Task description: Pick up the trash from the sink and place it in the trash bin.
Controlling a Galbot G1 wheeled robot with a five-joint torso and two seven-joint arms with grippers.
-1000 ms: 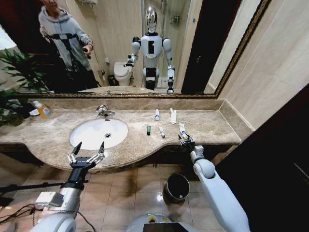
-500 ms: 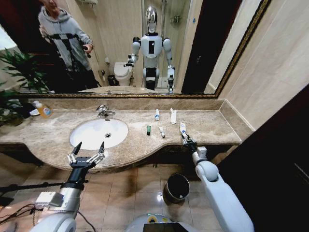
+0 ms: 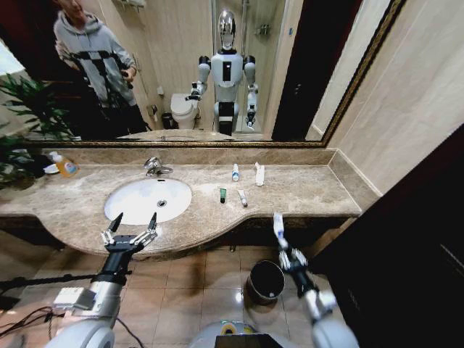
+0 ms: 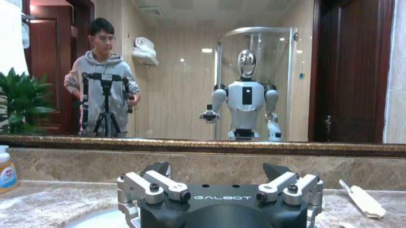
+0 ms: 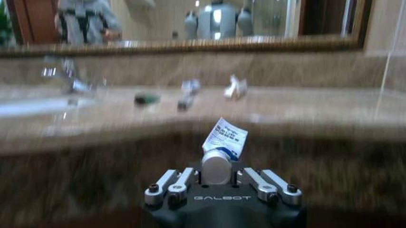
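My right gripper (image 3: 283,249) is shut on a white tube with blue print (image 3: 278,226), held roughly level off the counter's front edge, just above and right of the black trash bin (image 3: 266,280) on the floor. In the right wrist view the same tube (image 5: 223,140) points forward between the fingers. More trash lies on the countertop right of the sink (image 3: 148,199): a dark green tube (image 3: 223,194), a small white tube (image 3: 243,198), a blue-capped tube (image 3: 235,172) and a white packet (image 3: 259,173). My left gripper (image 3: 130,230) hangs open at the counter's front edge by the sink.
A chrome faucet (image 3: 154,167) stands behind the basin and a yellow-orange soap bottle (image 3: 65,165) sits at the far left. A large mirror runs along the back wall. A wall and a dark door close in the right side. The tiled floor lies around the bin.
My right gripper has lifted the white tube off the counter and drawn it back past the front edge, toward the bin. The left arm has not moved.
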